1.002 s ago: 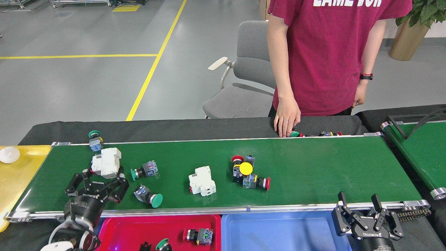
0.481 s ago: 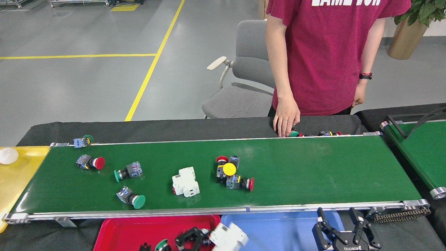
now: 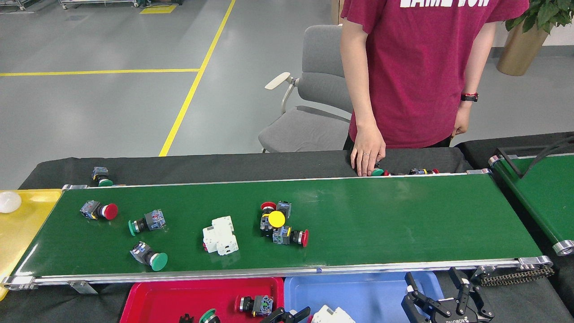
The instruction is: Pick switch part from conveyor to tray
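Left gripper (image 3: 298, 314), jaws spread at the frame's bottom edge, releases a white breaker (image 3: 332, 315) over the blue tray (image 3: 358, 291); right gripper (image 3: 444, 303) hangs open, empty. Unpicked parts on the conveyor (image 3: 381, 220) could ride off its end.

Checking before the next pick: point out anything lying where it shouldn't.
One green-capped switch part lies off the conveyor, on the black cloth beyond its far rail near the left end. Mid-belt, three parts are bunched together touching.
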Robot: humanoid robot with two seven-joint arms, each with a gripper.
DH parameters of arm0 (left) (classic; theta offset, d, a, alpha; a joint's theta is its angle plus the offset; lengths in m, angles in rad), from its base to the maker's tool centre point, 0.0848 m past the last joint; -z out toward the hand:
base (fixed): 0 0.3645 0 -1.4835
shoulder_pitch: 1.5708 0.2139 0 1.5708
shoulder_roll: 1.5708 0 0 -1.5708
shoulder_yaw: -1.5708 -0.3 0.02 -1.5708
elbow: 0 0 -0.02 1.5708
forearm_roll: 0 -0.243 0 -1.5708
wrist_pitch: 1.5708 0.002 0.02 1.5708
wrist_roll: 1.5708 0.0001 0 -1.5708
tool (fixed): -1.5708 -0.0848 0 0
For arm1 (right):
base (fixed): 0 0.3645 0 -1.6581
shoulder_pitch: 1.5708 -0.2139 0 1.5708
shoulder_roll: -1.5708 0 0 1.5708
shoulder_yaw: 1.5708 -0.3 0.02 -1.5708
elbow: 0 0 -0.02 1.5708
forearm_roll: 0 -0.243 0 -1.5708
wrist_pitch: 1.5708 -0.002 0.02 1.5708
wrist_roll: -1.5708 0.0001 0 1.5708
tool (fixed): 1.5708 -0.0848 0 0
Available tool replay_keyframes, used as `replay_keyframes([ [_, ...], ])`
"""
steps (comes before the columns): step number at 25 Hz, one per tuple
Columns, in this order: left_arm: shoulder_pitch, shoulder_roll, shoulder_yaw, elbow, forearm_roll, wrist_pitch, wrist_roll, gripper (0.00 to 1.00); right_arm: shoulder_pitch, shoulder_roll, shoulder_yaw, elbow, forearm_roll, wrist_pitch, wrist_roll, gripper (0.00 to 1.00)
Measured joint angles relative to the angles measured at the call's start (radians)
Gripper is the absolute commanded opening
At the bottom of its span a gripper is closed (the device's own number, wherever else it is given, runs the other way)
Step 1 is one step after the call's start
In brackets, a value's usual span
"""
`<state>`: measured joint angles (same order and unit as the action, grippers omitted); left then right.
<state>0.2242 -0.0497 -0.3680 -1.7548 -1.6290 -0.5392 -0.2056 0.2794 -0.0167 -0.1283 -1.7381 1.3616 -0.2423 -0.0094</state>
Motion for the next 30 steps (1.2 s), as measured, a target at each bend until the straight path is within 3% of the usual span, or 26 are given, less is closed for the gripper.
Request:
replay_keyframes([
  [2, 0.028, -0.005, 0.081, -0.006, 0.005, 0.044, 0.029, 1.0, 0.009, -0.043, 0.0, -0.001, -0.003, -0.004, 0.0, 0.96],
  [5, 0.037, -0.01, 0.315, -0.007, 0.006, 0.166, 0.144, 1.0, 0.017, -0.102, -0.003, -0.001, -0.011, -0.01, 0.003, 0.96],
  [8, 0.037, 0.005, 0.576, -0.005, 0.01, 0.23, 0.207, 1.0, 0.017, -0.112, -0.007, -0.001, -0.054, -0.051, 0.002, 0.96],
  [11, 0.041, 0.04, 0.724, 0.015, 0.018, 0.241, 0.226, 1.0, 0.017, -0.112, -0.012, -0.001, -0.066, -0.067, -0.008, 0.95],
  [17, 0.039, 0.08, 0.779, 0.072, 0.118, 0.197, 0.233, 0.99, 0.015, -0.081, -0.032, -0.001, -0.067, 0.047, -0.044, 0.95],
  [23, -0.001, 0.124, 0.779, 0.099, 0.192, 0.178, 0.119, 0.99, -0.008, -0.081, -0.032, 0.015, -0.067, 0.066, -0.045, 0.95],
  [30, -0.126, 0.168, 0.785, 0.229, 0.201, 0.182, 0.05, 0.99, -0.04, -0.08, -0.032, 0.03, -0.065, 0.075, -0.046, 0.95],
])
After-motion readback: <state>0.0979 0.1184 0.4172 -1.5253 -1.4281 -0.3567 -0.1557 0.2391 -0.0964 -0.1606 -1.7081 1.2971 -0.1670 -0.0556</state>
